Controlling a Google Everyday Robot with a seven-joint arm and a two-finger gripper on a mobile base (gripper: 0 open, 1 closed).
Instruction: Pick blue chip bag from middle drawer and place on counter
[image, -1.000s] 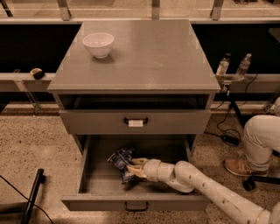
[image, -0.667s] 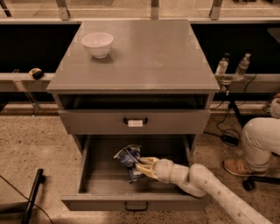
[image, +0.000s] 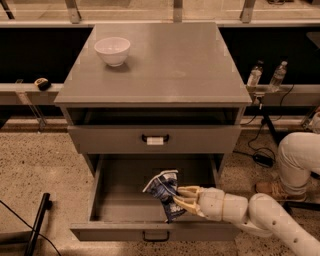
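Note:
The blue chip bag (image: 163, 189), crumpled dark blue foil with white patches, hangs inside the open middle drawer (image: 120, 227). My gripper (image: 179, 198) reaches in from the right and is shut on the bag's right side, holding it lifted off the drawer floor. My white arm (image: 260, 215) crosses the drawer's right front corner. The grey counter (image: 170, 65) lies above, with a white bowl (image: 112, 50) at its back left.
The drawer above (image: 155, 139), with a white tag on its handle, is slightly open. Two water bottles (image: 265, 76) stand on a ledge at the right. A black pole (image: 37, 222) leans at the lower left. The floor is speckled.
The gripper has risen and drawn right with the bag; the bag now hangs higher, off the drawer floor.

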